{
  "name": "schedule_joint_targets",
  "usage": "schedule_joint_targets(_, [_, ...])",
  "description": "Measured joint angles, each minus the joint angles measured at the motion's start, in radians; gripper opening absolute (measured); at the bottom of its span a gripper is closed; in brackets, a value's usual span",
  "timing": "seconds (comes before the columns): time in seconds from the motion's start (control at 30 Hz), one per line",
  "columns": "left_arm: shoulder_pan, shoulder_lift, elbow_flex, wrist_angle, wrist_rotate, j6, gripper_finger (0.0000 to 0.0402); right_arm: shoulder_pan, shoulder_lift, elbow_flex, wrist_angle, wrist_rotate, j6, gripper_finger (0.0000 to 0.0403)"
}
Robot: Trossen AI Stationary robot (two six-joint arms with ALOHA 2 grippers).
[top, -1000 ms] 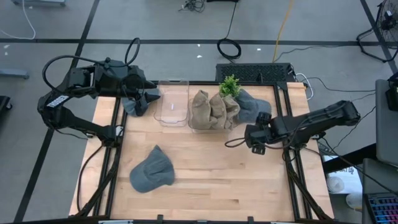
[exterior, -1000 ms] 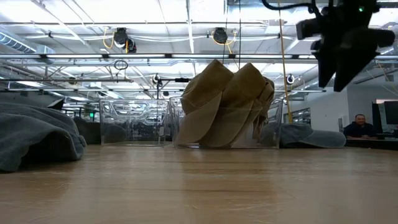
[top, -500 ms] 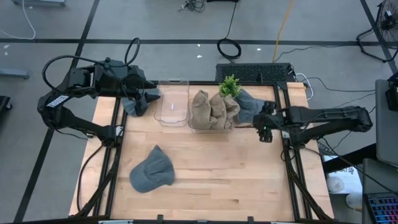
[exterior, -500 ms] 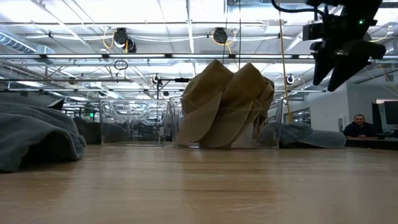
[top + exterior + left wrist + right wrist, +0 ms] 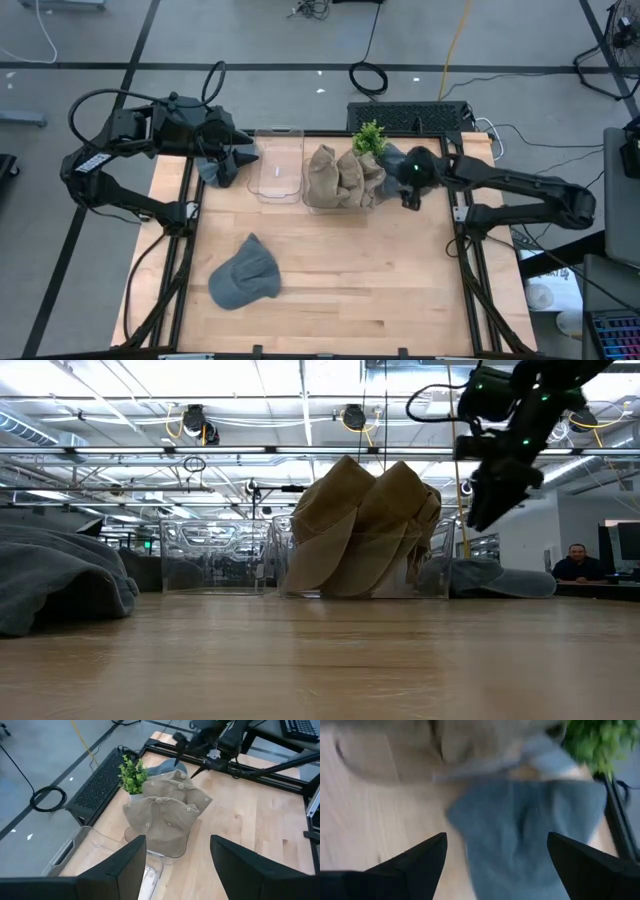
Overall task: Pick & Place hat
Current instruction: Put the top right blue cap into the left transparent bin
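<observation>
Hovering with fingers spread wide, the right gripper [image 5: 409, 193] is aiming at the grey hat [image 5: 530, 825] right of centre, soft, light cloth best pinched at a fold, while the left gripper [image 5: 243, 158], upper left, is holding its fingers apart.

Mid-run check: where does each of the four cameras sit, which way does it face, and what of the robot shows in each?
High view: overhead, straight down; both arms, left pincer by the clear bin, right pincer over the grey hat.
Low view: tabletop height, level across; only the right arm above that hat.
Left wrist view: looks past its own fingers at the tan hats.
Right wrist view: looks between its open fingers onto the grey hat.
Shared: high, low and left wrist views show the tan hats.
</observation>
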State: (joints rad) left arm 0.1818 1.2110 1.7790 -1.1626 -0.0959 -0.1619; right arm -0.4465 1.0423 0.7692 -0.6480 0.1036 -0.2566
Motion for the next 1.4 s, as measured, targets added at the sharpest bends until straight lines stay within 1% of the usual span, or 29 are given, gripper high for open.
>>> schedule_joint_targets(0.03, [0.000, 0.000, 0.000, 0.000, 0.000, 0.000, 0.0230, -0.023, 0.014, 0.000, 0.033, -0.032, -0.005, 0.0330])
schedule_joint_targets(0.1, [0.000, 0.000, 0.000, 0.000, 0.000, 0.000, 0.0230, -0.064, 0.046, 0.000, 0.071, -0.059, -0.015, 0.0330])
schedule_joint_targets(0.23, [0.000, 0.000, 0.000, -0.004, 0.001, -0.001, 0.0230, -0.125, 0.134, 0.000, 0.073, -0.135, -0.021, 0.0330])
schedule_joint_targets(0.43, [0.000, 0.000, 0.000, -0.015, 0.001, -0.001, 0.0230, -0.144, 0.245, 0.000, 0.102, -0.159, -0.051, 0.0329])
schedule_joint_targets(0.53, [0.000, 0.000, 0.000, -0.015, 0.001, 0.000, 0.0230, -0.146, 0.283, 0.000, 0.098, -0.156, -0.056, 0.0316])
schedule_joint_targets(0.63, [0.000, 0.000, 0.000, -0.015, 0.000, 0.009, 0.0230, -0.150, 0.313, 0.000, 0.099, -0.148, -0.061, 0.0278])
schedule_joint_targets(0.7, [0.000, 0.000, 0.000, -0.015, 0.000, 0.010, 0.0230, -0.150, 0.320, 0.000, 0.097, -0.117, -0.063, 0.0238])
schedule_joint_targets(0.8, [0.000, 0.000, 0.000, -0.016, 0.000, 0.011, 0.0230, -0.150, 0.321, 0.000, 0.089, -0.072, -0.052, 0.0163])
schedule_joint_targets(0.9, [0.000, 0.000, 0.000, -0.016, 0.000, 0.011, 0.0230, -0.150, 0.301, 0.000, 0.060, -0.030, -0.039, 0.0076])
schedule_joint_targets(0.97, [0.000, 0.000, 0.000, -0.017, 0.000, 0.015, 0.0230, -0.150, 0.283, 0.000, 0.034, -0.022, -0.030, 0.0024])
schedule_joint_targets(1.0, [0.000, 0.000, 0.000, -0.017, 0.000, 0.022, 0.0230, -0.150, 0.271, 0.000, 0.018, -0.022, -0.017, 0.0013])
schedule_joint_targets(1.13, [0.000, 0.000, 0.000, -0.017, 0.000, 0.036, 0.0230, -0.148, 0.199, 0.000, -0.045, -0.022, 0.049, 0.0003])
schedule_joint_targets(1.3, [0.000, 0.000, 0.000, -0.016, -0.004, 0.036, 0.0230, -0.120, 0.047, 0.009, -0.158, -0.020, 0.159, 0.0001])
schedule_joint_targets(1.4, [0.000, 0.000, 0.000, -0.015, -0.010, 0.035, 0.0230, -0.089, -0.051, 0.055, -0.207, -0.001, 0.231, 0.0001])
